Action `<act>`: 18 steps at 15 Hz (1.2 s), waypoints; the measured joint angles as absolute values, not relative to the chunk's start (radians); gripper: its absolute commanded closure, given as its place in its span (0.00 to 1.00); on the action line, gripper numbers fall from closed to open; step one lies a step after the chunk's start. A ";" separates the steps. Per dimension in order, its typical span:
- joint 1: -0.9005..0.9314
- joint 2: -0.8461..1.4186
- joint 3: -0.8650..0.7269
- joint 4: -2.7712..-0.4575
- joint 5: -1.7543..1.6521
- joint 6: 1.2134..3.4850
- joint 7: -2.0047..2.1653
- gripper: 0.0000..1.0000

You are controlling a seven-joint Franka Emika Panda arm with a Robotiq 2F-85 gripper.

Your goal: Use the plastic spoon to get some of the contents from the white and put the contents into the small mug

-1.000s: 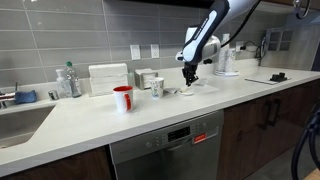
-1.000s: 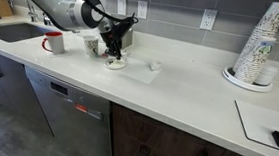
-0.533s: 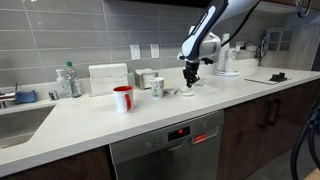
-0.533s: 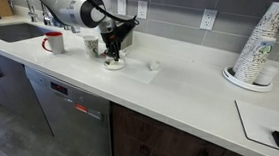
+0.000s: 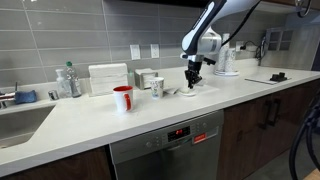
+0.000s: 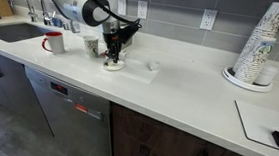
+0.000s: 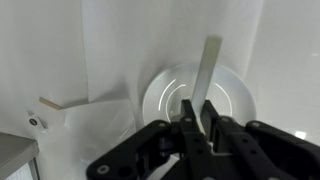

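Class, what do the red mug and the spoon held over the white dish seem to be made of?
The red mug looks like glazed ceramic: glossy surface. The spoon is probably plastic: thin, matte, off-white strip. The white dish: smooth, ceramic or plastic, unclear.

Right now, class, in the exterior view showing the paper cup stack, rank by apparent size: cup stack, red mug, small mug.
Largest: cup stack, helped by nearness to the camera.
Then: red mug.
Smallest: small mug, only slightly smaller.
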State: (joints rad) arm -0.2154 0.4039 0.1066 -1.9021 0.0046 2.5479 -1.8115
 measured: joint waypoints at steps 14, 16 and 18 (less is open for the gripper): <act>-0.260 0.485 0.107 -1.752 0.203 2.321 -1.952 0.96; -0.264 0.498 0.107 -1.731 0.219 2.293 -1.957 0.96; -0.269 0.509 0.106 -1.712 0.231 2.268 -1.963 0.96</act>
State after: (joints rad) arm -0.2690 0.5085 0.1064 -1.7124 0.2311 2.2683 -1.9634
